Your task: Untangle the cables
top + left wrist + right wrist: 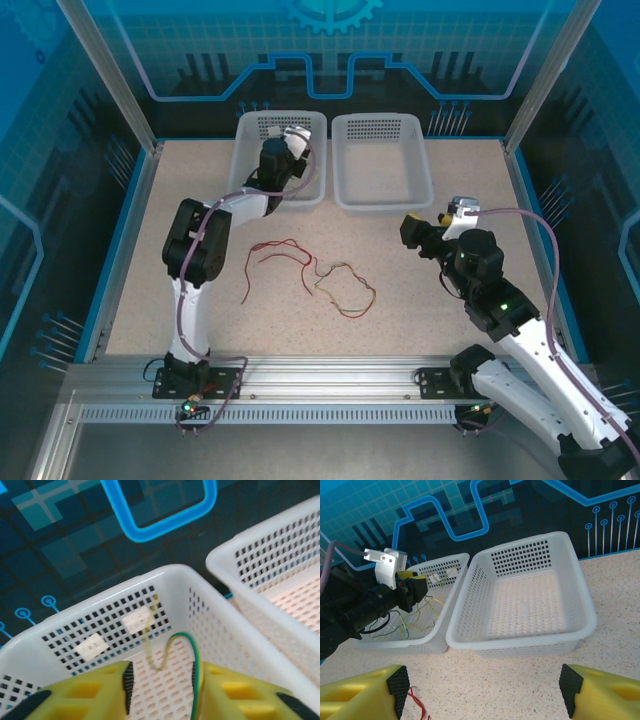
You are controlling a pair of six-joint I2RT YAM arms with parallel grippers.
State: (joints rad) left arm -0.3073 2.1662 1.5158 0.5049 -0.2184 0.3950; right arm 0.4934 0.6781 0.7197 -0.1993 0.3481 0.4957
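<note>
**Where the Cameras Look**

The top camera overlooks the whole tabletop (140, 300) from above its near edge. The left wrist camera sits close inside the left basket (170, 573). The right wrist camera faces it and the right basket (520, 643) from farther back.

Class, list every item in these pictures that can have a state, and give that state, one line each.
left basket: holds yellow-green cables
right basket: empty
left gripper: open, over the left basket, one cable looping up between its fingers
right gripper: open, above the table
cables on the table: red and yellow-green, tangled together
</note>
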